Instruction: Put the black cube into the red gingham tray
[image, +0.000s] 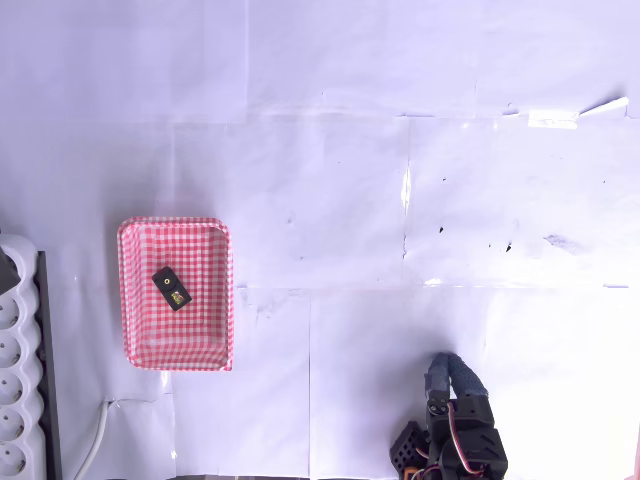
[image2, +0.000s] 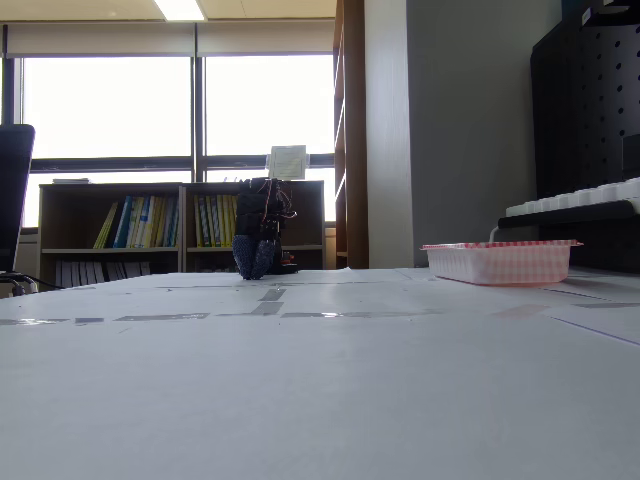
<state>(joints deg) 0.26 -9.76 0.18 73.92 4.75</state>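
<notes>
The black cube (image: 171, 288) lies inside the red gingham tray (image: 210, 330) at the left of the overhead view, its face with a white ring and a yellowish mark turned up. From the low fixed view the tray (image2: 500, 262) stands at the right, and its wall hides the cube. My gripper (image: 452, 376) is folded back over the arm's base at the bottom right, far from the tray. Its bluish fingers are together with nothing between them. In the fixed view the gripper (image2: 257, 262) points down at the table's far side.
A white power strip (image: 15, 370) lies along the left edge beside the tray, with a white cable (image: 95, 440) below it. White paper sheets cover the table. Between the arm and the tray the surface is flat and open.
</notes>
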